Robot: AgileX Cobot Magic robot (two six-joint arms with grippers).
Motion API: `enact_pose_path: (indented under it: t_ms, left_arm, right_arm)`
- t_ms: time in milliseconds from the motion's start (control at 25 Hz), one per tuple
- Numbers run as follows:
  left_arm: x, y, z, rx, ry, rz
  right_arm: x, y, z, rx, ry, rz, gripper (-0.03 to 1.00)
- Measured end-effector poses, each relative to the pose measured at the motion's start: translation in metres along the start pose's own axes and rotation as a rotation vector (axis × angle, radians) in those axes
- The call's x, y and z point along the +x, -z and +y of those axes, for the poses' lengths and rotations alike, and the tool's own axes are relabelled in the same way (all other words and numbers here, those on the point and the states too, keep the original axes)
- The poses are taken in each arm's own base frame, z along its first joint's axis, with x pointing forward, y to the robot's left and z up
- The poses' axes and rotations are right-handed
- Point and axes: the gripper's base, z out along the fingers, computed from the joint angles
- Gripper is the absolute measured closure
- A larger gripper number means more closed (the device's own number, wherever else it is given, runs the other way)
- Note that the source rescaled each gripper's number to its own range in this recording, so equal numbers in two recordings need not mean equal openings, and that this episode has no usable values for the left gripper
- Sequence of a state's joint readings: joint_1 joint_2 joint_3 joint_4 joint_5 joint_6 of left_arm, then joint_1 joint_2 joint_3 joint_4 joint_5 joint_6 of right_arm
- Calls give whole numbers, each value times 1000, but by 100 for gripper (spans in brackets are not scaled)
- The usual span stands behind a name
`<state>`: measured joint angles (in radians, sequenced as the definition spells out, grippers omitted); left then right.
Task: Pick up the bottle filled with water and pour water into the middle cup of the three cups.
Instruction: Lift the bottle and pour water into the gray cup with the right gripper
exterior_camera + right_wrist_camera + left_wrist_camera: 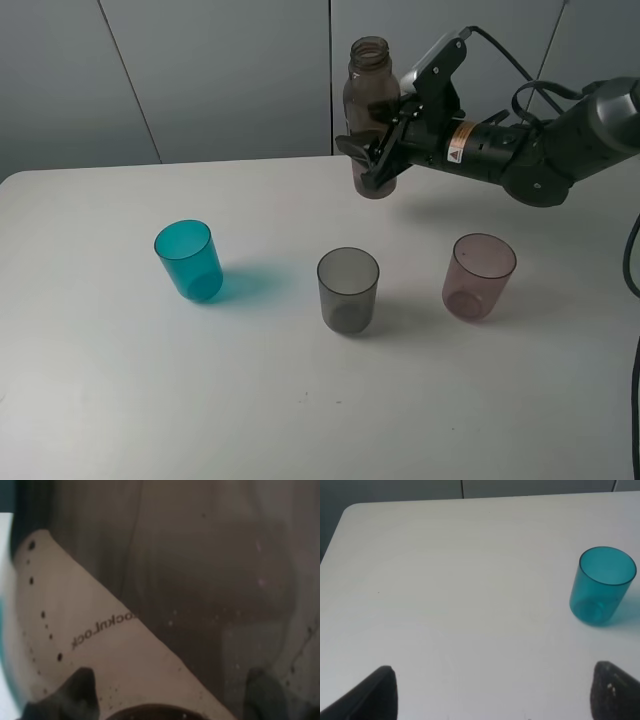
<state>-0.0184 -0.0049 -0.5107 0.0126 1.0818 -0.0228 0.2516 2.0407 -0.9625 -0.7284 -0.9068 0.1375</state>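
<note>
My right gripper point(378, 152) is shut on the brownish-pink capless bottle point(369, 100) and holds it upright, lifted off the table, behind the cups. The bottle fills the right wrist view point(190, 580). The smoky grey middle cup point(348, 289) stands upright in front of and below the bottle. The teal cup point(189, 260) stands to its left and shows in the left wrist view point(601, 585). The pinkish-mauve cup point(479, 275) stands to its right. My left gripper point(492, 692) is open and empty over bare table near the teal cup. Water is not clearly visible.
The white table point(120, 390) carries only the three cups. Its back edge meets a grey wall point(220, 70). The right arm point(550, 150) and its cables reach in from the right.
</note>
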Motion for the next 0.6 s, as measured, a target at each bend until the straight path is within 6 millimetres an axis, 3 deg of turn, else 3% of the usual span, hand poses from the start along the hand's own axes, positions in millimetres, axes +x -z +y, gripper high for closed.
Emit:
enact_pose_path:
  t_ms: [400, 600]
  left_arm:
    - [0, 0, 0, 0, 0, 0]
    - [0, 0, 0, 0, 0, 0]
  right_arm:
    - [11, 38, -3, 52, 27, 68, 96]
    - [19, 46, 2, 57, 198, 105, 96]
